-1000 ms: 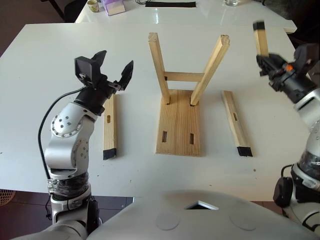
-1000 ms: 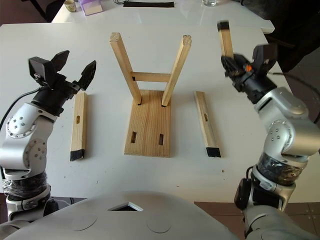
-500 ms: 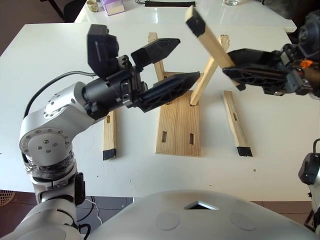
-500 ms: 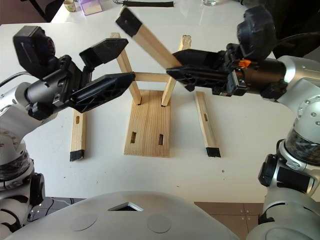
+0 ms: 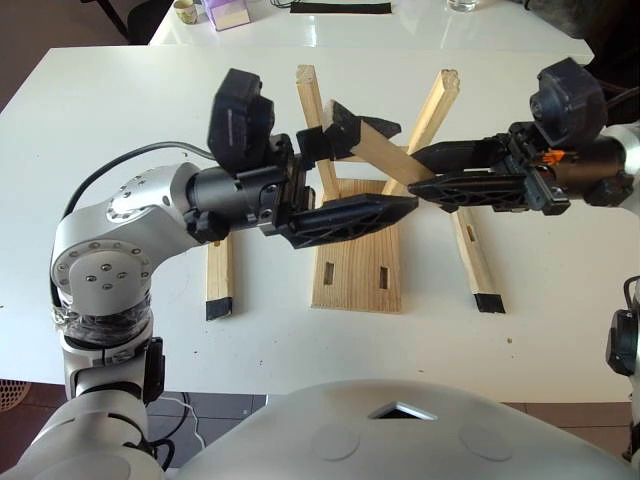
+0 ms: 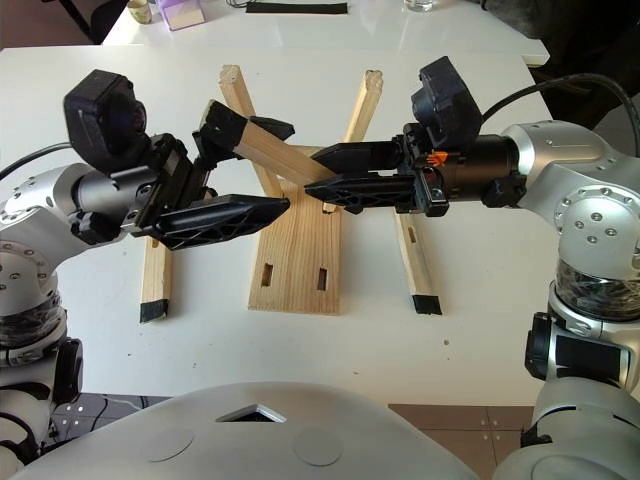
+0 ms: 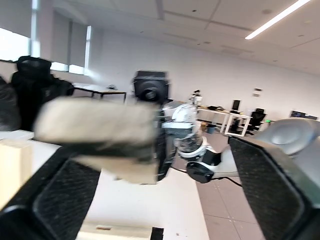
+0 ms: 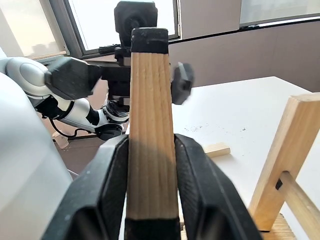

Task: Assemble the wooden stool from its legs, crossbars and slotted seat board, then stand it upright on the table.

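A white table [image 5: 100,120] holds a flat, pale wooden seat board with rectangular slots [image 5: 355,260] at its middle. Two square wooden legs [image 5: 435,110] stand tilted in the far slots, leaning apart. The two near slots are unfilled. Above the board, the right gripper [image 6: 312,172] is clamped on a pale wooden crossbar with a black-capped end [image 6: 265,148], holding it slantwise in the air with the cap pointing toward the robot's left. The left gripper [image 6: 285,165] has its fingers spread wide, one above and one below that capped end; whether they touch it cannot be told. The standing legs rise just behind the held crossbar, close to both grippers. A loose slotted leg with a black tip [image 5: 219,270] lies flat left of the board, and another one like it [image 5: 478,265] lies right of it, both near but apart from the board. Bare white tabletop spreads to the left edge and toward the near edge.
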